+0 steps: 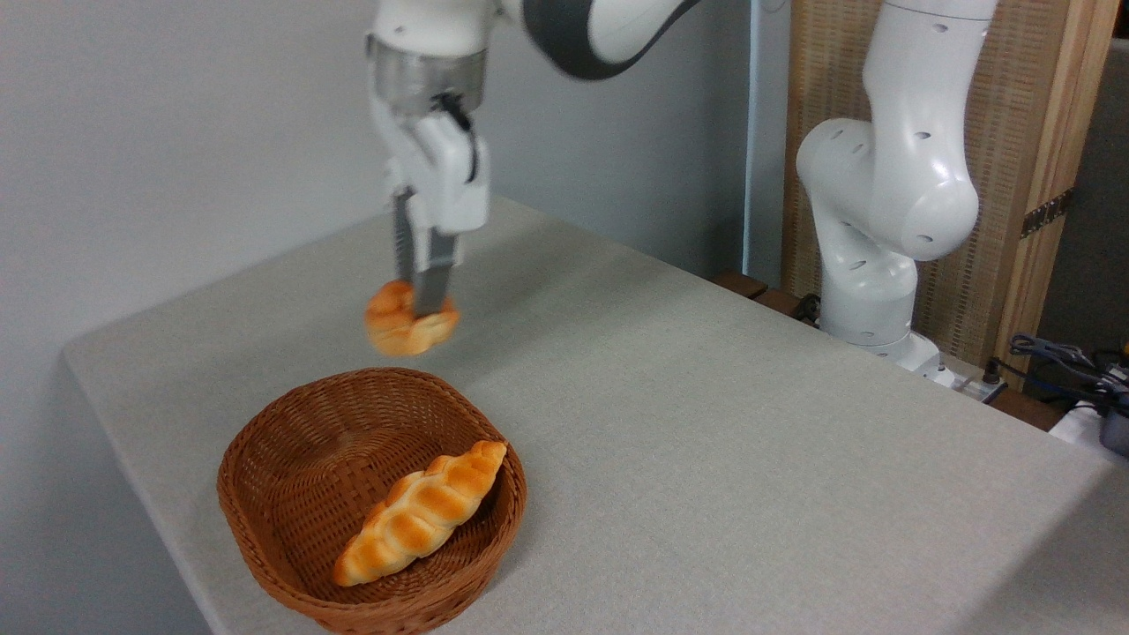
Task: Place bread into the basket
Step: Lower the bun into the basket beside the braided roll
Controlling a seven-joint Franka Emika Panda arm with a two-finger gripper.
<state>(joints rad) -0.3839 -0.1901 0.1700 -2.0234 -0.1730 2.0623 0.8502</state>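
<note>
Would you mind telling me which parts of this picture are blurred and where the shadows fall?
In the camera view, the bun and the hand gripping it are softly smeared, as is the dark arm joint at the top; the basket, the loaf and the table are sharp. Lighting is soft and even, with faint shadows right of the basket, behind the gripper and in the lower right corner, and no glare.

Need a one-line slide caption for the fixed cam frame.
Gripper holds round bun above wicker basket already containing braided loaf.

Arm (891, 176) cut off at 12 o'clock; basket (265, 494) rim clipped at 6 o'clock; gripper (422, 295) fingers partly hide the motion-blurred bread (401, 331).
</note>
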